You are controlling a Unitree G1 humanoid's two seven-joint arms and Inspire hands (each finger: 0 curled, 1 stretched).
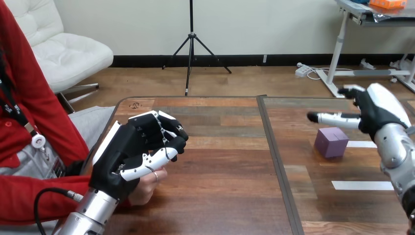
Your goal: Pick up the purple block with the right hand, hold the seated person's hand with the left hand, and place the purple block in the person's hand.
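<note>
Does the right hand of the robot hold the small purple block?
No, the purple cube block rests on the wooden table, apart from the open right hand.

Two white strips [362, 185] mark the wooden table [230, 191].

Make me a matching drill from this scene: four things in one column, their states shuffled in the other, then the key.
1. left hand
2. right hand
3. purple block
4. nearer white tape strip

A. stands untouched on the table
B. open, raised at the table's right
C. lies flat, nearer the robot than the block
D. curled round the person's hand

Pairs: 1-D, 2-B, 3-A, 4-C
</note>
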